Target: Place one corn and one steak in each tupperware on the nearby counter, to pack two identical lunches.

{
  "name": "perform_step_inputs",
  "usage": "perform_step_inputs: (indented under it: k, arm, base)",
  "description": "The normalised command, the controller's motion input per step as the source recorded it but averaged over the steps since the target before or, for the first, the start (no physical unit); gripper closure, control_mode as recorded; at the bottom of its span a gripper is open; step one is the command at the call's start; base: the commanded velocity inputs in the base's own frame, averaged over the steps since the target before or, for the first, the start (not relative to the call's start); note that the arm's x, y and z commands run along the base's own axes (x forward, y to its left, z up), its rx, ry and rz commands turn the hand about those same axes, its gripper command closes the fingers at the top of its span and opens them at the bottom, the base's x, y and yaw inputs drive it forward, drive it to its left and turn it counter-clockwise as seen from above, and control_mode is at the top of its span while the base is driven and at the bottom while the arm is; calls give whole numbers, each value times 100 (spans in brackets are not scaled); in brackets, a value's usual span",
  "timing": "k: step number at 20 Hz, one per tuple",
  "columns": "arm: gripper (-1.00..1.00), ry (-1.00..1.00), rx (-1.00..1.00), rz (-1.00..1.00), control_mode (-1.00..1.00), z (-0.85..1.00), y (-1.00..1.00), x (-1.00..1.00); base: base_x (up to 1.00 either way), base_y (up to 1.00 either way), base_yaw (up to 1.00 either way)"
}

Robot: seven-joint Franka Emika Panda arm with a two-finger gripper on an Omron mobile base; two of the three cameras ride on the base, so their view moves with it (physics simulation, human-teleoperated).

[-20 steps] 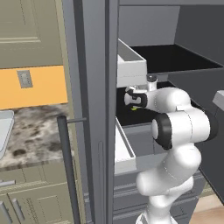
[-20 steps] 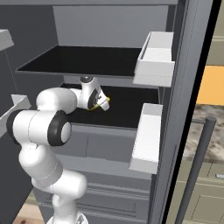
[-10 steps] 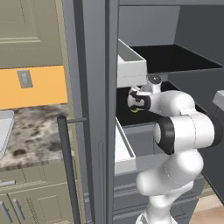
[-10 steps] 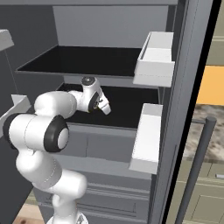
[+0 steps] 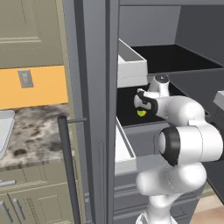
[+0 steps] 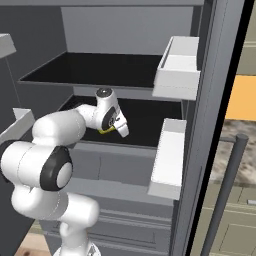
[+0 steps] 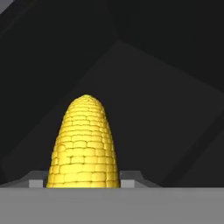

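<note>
Holding one corn (image 7: 83, 144) between closed fingers, the gripper (image 6: 114, 129) sits inside the open fridge, low over the black middle shelf (image 6: 145, 120).

Item: corn cob. Tapered, blunt-tipped, bright yellow, rows of small blocky kernels; a rounded, ribbed surface. In the hand view it rises between the two finger tips (image 7: 130, 179), which press its flanks near the wide end. In the left base view a yellow-green speck (image 5: 141, 113) marks it under the hand.

Item: shelves. Flat, matte black, smooth; grey fridge walls around them.

Item: door bins (image 6: 167, 160). White, tall-sided, boxy, fixed to the inside of the fridge door, just beside the arm's way out.

Item: counter (image 5: 35, 131). Mottled grey-brown stone, well apart from the gripper, past the door edge. A pale tray corner (image 5: 4, 129), probably one tupperware, lies at its left.

Risks, as judged:
- The cob is round and gripped near one end; it could pivot or slide out during a fast swing.
- The hand and wrist are deep in a narrow bay; withdrawal could knock the upper shelf edge or a door bin.
- The dark door handle bar (image 5: 70, 170) stands between fridge and counter, an obstacle on the carry.
</note>
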Motion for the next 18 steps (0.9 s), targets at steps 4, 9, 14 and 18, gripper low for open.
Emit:
perform_step_inputs:
  k: [4, 9, 14, 18]
  arm:
    - [100, -30, 0, 12, -100, -63, -32, -100]
    - [100, -63, 0, 18, -100, -100, -34, -100]
    - [100, -16, 0, 14, -100, -4, -72, -100]
    - [100, 6, 0, 5, -100, 79, -48, -100]
  base:
    - [0, 0, 0]
    - [0, 0, 0]
    - [0, 0, 0]
    - [0, 0, 0]
